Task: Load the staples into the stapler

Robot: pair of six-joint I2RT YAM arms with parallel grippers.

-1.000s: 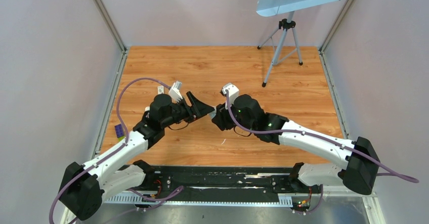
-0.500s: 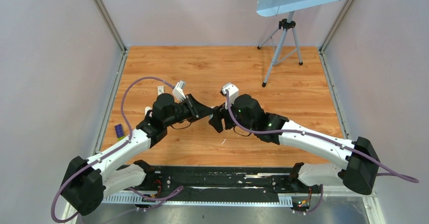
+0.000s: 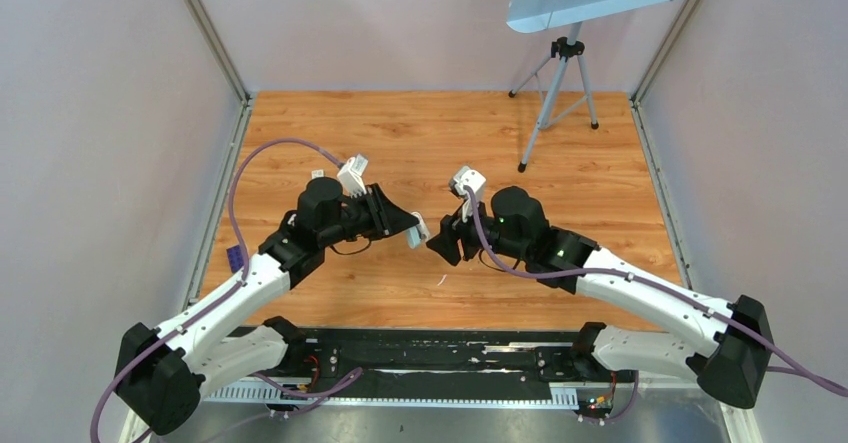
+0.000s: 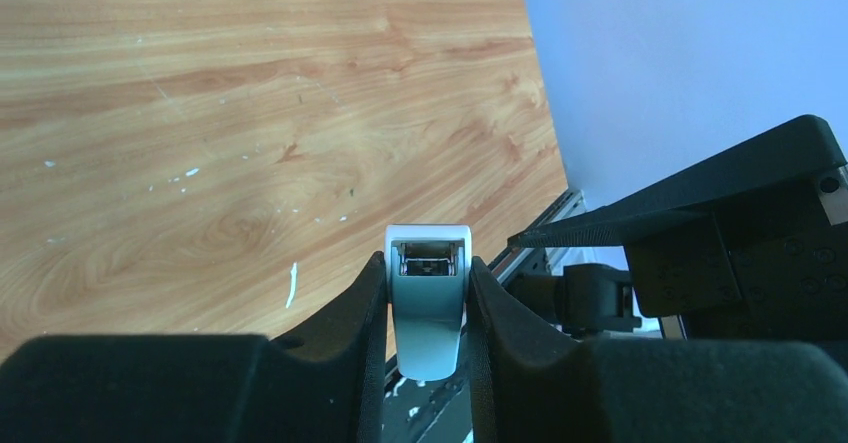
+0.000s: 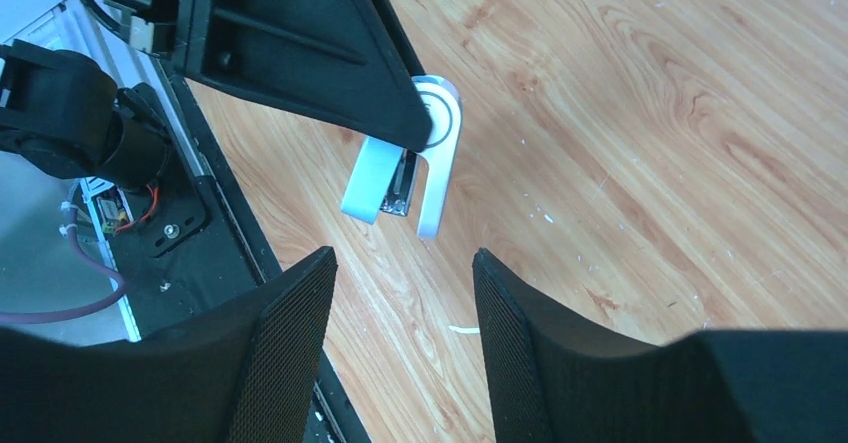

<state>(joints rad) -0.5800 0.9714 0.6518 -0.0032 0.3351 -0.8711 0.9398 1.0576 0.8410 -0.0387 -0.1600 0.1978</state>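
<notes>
The stapler [image 4: 428, 298] is a small pale blue-grey and white piece clamped between my left gripper's [image 4: 428, 261] black fingers, its hollow end with metal inside facing the camera. In the top view the stapler [image 3: 418, 231] sticks out of the left gripper [image 3: 408, 225] above the wooden floor. From the right wrist, the stapler [image 5: 402, 171] shows its blue and white halves slightly apart around a dark channel. My right gripper [image 5: 405, 263] stands open and empty a short way from it, also seen in the top view [image 3: 446, 244]. The staples are not in view.
A white sliver [image 3: 440, 280] lies on the wood between the arms. A small white piece [image 3: 317, 175] and a purple object [image 3: 236, 258] sit to the left. A tripod [image 3: 558, 93] stands at the back right. The black base rail [image 3: 430, 353] runs along the near edge.
My left gripper has closed on the stapler. My right gripper has let go and drawn back to the right, leaving a gap between the two.
</notes>
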